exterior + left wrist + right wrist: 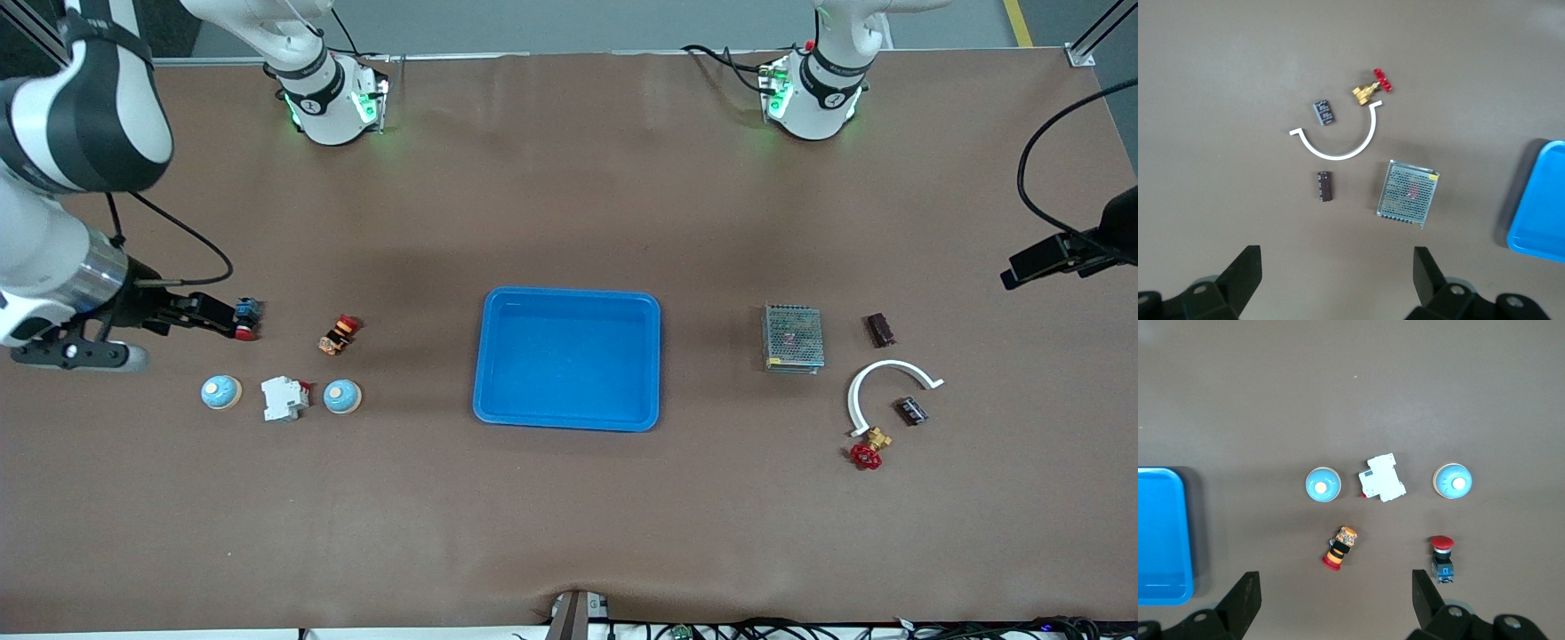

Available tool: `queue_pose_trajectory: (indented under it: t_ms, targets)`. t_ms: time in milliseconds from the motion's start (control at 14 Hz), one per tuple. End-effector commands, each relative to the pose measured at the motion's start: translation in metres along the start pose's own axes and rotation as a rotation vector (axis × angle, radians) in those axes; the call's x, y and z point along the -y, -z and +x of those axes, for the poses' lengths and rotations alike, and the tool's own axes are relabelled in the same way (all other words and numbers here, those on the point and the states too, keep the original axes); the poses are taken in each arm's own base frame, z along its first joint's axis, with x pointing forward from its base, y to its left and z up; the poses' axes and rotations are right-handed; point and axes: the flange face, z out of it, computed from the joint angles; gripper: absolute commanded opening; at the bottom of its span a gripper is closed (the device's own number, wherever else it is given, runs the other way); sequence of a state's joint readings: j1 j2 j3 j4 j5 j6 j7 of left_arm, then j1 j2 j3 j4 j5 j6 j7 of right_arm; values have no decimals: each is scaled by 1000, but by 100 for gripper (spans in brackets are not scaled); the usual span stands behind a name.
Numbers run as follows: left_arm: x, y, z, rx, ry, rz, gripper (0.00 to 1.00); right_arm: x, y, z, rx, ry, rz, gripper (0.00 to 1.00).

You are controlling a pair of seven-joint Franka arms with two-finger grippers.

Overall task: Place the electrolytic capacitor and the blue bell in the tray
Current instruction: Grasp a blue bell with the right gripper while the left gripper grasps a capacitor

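The blue tray (569, 358) sits mid-table holding nothing. 2 blue bells (220, 392) (341, 396) flank a white breaker (284, 399); 2 electrolytic capacitors (880, 330) (911, 410) lie near the mesh box (793, 338). The right gripper (1335, 600) and left gripper (1337, 277) hover with jaws spread, their bodies cut off.

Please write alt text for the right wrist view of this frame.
The right gripper, fingers open, hangs above a brown table with two round blue bells flanking a white plastic circuit breaker. Two red-capped push-button switches lie close by, and a bright-blue plastic tray shows at the edge.
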State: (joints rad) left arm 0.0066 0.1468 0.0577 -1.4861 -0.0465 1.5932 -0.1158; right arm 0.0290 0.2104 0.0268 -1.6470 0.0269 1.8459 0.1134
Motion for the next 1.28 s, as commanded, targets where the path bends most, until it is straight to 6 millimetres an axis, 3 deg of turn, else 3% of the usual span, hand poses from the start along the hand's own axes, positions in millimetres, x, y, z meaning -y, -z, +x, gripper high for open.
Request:
queue_pose_trajectory:
  t_ms: [0, 143, 356, 641, 926, 1211]
  targets:
    - [0, -33, 22, 30, 25, 1, 100, 11, -42, 15, 28, -27, -9, 100]
    - [-7, -63, 38, 43, 97, 14, 100, 20, -84, 26, 41, -51, -24, 100]
    - [-11, -116, 59, 92, 214, 37, 100, 44, -126, 31, 53, -78, -29, 100]
    - [-3, -157, 80, 75, 274, 28, 100, 55, -196, 22, -5, -74, -15, 100]
    - [1, -213, 100, 69, 340, 40, 100, 54, -245, 21, 34, -75, -24, 100]
    - [5, -242, 105, 83, 342, 48, 100, 54, -278, 19, 5, -76, -15, 100]
